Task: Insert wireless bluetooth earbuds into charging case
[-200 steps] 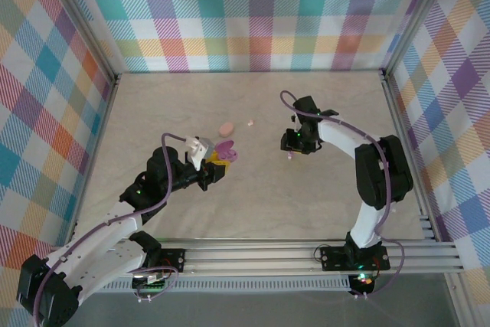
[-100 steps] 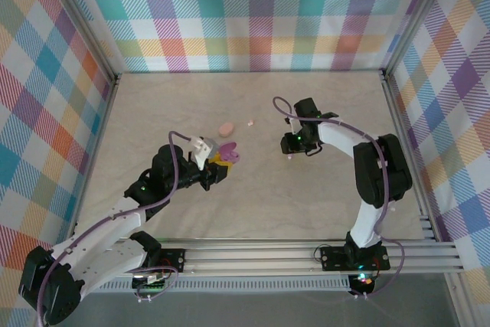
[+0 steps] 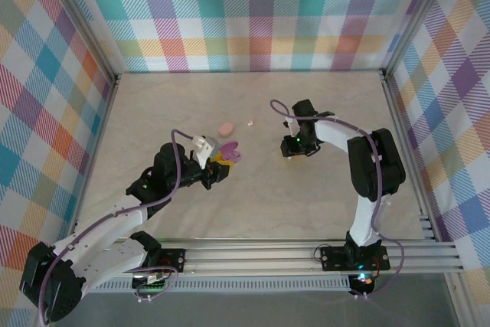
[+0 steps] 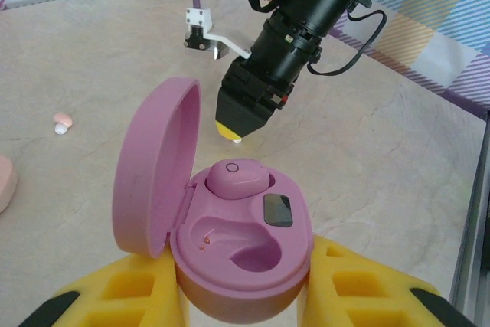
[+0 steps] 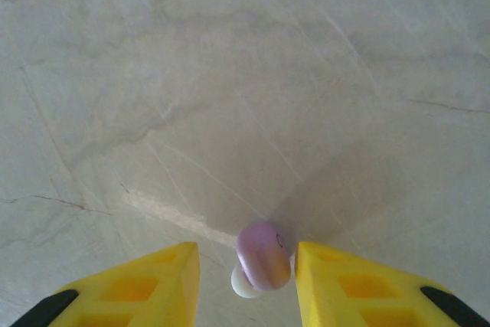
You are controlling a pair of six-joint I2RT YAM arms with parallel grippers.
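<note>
My left gripper [image 4: 241,285] is shut on a purple charging case [image 4: 253,266] with its lid [image 4: 153,166] swung open. One purple earbud [image 4: 237,178] sits in the case's far slot, and the near slot [image 4: 253,254] is bare. From above, the left gripper [image 3: 220,162] holds the case [image 3: 230,151] at the table's middle. My right gripper [image 5: 246,256] is low over the table and open around a second purple earbud [image 5: 264,254]. That earbud touches the right finger [image 5: 344,281] and stands apart from the left finger [image 5: 153,285]. The right gripper [image 3: 289,151] is to the right of the case.
A shut salmon-pink case [image 3: 227,128] lies behind the purple case. A pale pink earbud [image 3: 249,122] lies loose beside the pink case, and the left wrist view shows this earbud [image 4: 61,122] too. Bare marble tabletop [image 3: 321,204] stretches between the arms, and checked walls ring the table.
My right gripper has come down over the purple earbud that lay just in front of it. The left gripper with the case has barely moved.
</note>
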